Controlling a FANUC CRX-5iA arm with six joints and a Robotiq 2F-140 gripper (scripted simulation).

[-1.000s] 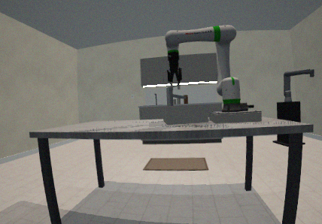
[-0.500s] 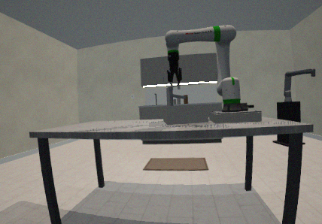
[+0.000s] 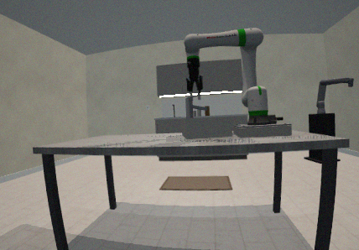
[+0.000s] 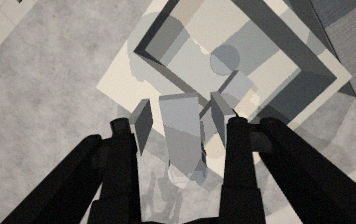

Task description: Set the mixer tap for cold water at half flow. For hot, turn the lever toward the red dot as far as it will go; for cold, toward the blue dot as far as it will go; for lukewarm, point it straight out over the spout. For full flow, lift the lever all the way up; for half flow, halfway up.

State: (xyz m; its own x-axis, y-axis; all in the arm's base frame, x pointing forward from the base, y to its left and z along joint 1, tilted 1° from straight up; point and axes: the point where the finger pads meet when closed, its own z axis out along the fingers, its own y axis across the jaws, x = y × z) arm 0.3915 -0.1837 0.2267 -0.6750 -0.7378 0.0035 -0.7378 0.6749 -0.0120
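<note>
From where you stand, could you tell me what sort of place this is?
Probably a bare test room arranged as a small kitchen station: a metal-legged table carries a sink basin with a mixer tap, and a white arm is mounted beside it, its claw above the tap.

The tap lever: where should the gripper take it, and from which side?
Take the lever across its two long flat sides, near the free end, coming straight down from above. In the wrist view it is a narrow slab lying between the finger pads of the open gripper, with gaps either side.
</note>
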